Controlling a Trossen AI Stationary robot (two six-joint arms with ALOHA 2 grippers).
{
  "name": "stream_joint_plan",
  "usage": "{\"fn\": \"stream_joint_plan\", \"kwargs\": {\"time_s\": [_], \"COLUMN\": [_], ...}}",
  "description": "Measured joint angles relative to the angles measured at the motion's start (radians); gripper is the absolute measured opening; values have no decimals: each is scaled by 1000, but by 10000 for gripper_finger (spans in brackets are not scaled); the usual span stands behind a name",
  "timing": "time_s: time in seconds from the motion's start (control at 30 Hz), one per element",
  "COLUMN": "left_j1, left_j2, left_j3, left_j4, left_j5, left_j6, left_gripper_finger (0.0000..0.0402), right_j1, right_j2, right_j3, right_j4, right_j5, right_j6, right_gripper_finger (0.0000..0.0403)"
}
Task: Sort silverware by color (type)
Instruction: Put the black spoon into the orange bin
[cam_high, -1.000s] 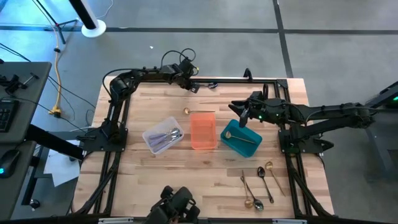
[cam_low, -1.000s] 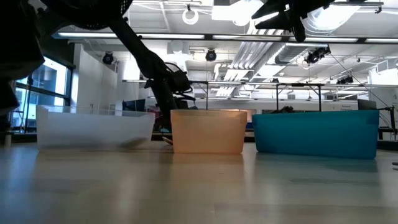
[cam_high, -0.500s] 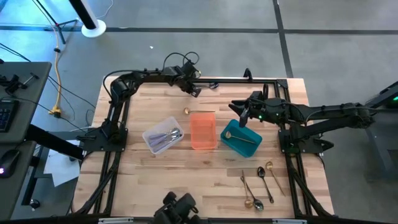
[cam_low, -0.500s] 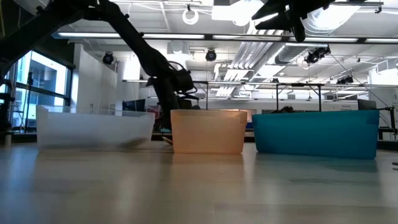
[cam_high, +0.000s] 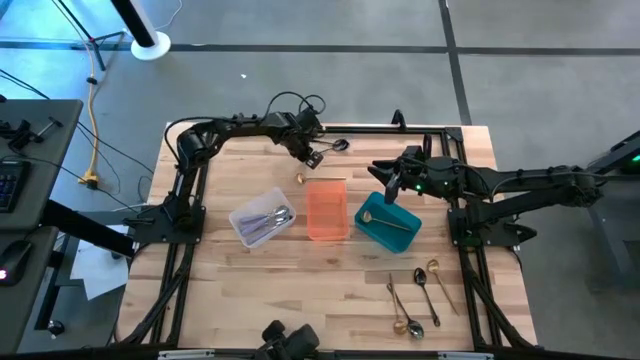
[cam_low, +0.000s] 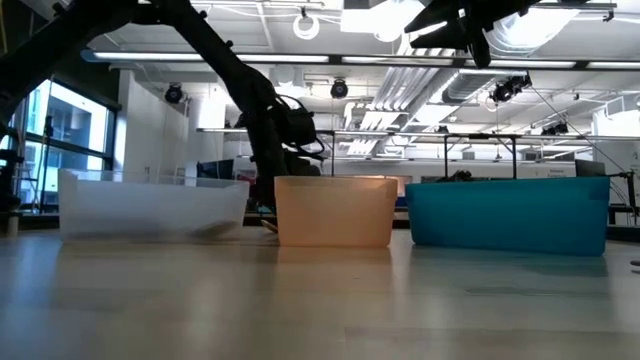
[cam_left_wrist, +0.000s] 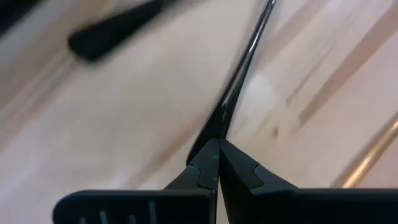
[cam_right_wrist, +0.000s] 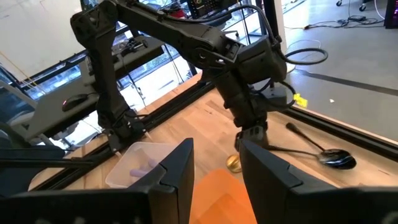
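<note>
Three bins (cam_high: 326, 210) are set side by side mid-table (cutlery in the outer two); loose spoons (cam_high: 418, 298) are scattered right-front.

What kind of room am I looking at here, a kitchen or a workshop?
Most likely a robotics lab or workshop, not a kitchen: two dark arms are mounted on a wooden table, exposed ceiling pipes and strip lights run overhead, and a desk with a keyboard stands beside it.
</note>
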Motion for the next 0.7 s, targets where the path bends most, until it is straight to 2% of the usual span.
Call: {"fn": "stream_joint_plan", "kwargs": {"time_s": [0.27, 0.7], "left_j1": [-3, 27], "left_j2": [-49, -107], "left_j3": [-2, 0], "left_j4": [-63, 19], "left_j5": [-7, -17], "left_j6": [23, 95], "left_gripper_finger": [0, 1], "right_j1": [0, -1], "right_j2": [-1, -1], "right_j3": [0, 0], "right_j4": [1, 0], "right_j5": [0, 0], "right_j6": [3, 1], "right_gripper_finger": [114, 114]}}
